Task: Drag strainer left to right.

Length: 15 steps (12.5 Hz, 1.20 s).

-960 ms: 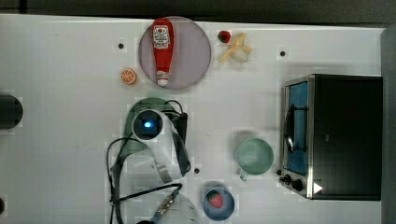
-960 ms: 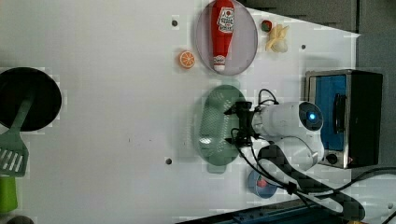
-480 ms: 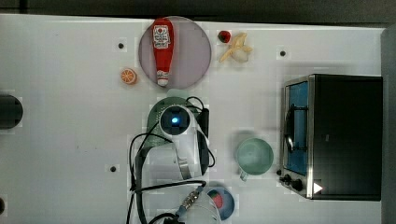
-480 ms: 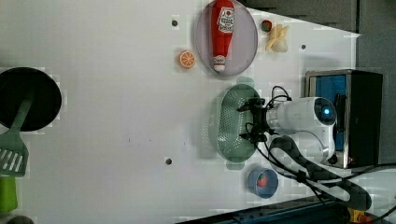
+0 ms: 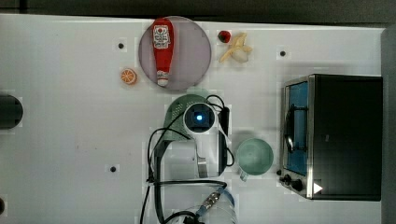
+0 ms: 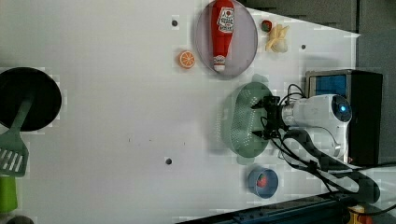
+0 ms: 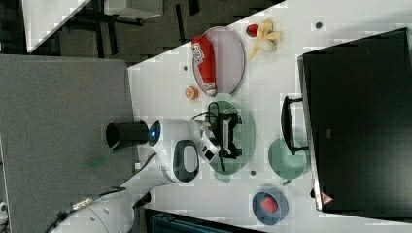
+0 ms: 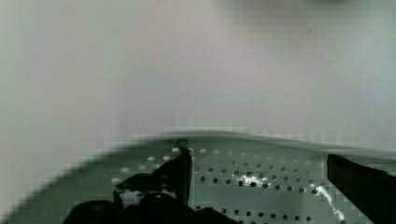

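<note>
One open hand [image 6: 261, 119] sits inside the strainer [image 6: 240, 119]; ketchup bottle [image 5: 162, 50] on plate [image 5: 191, 53].

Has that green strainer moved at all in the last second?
Yes. In the top view the strainer has slid toward the top view's right, closer to the toaster oven.

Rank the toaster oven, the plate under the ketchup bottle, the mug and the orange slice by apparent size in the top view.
1. toaster oven
2. plate
3. mug
4. orange slice
All four rest on the table, so camera distance hardly affects this order.
</note>
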Motion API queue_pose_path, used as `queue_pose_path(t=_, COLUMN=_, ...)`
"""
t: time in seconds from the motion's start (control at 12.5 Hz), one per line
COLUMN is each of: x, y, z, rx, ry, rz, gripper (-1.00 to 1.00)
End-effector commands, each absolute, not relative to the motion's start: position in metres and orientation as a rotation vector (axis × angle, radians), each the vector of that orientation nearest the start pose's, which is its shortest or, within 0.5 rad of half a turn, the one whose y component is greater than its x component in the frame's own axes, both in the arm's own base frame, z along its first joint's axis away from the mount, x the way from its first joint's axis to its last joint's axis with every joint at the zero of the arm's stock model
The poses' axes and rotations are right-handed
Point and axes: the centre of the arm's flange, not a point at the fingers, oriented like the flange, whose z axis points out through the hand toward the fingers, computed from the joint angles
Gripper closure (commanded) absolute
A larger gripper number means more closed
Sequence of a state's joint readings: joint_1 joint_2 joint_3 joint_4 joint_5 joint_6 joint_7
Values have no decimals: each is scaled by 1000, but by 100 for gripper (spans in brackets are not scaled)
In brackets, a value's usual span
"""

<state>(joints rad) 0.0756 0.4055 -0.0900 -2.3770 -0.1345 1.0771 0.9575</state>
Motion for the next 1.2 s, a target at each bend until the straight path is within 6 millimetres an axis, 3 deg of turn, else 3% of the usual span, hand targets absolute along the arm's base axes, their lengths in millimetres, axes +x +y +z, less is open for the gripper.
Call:
queue_pose_path(t=0.08, x=489, y=-32, z=156, rx=-2361, ry=2307, rz=-11, gripper=-100)
queue_pose_path(t=0.4, x=494, y=-19, z=170, rx=-2369, ry=2260, rz=-32, gripper=-100)
queue_pose_path(t=0.56, x=503, y=3, z=208, rx=-2473, ry=2071, rz=-75, gripper=-100)
queue_pose_path(t=0.8, x=509, y=9, z=303, rx=-2619, ry=1850, rz=-113, gripper=-100)
queue_pose_path(t=1.2, x=486, y=-3, z=499, rx=-2732, ry=1566, rz=-26, gripper=-100)
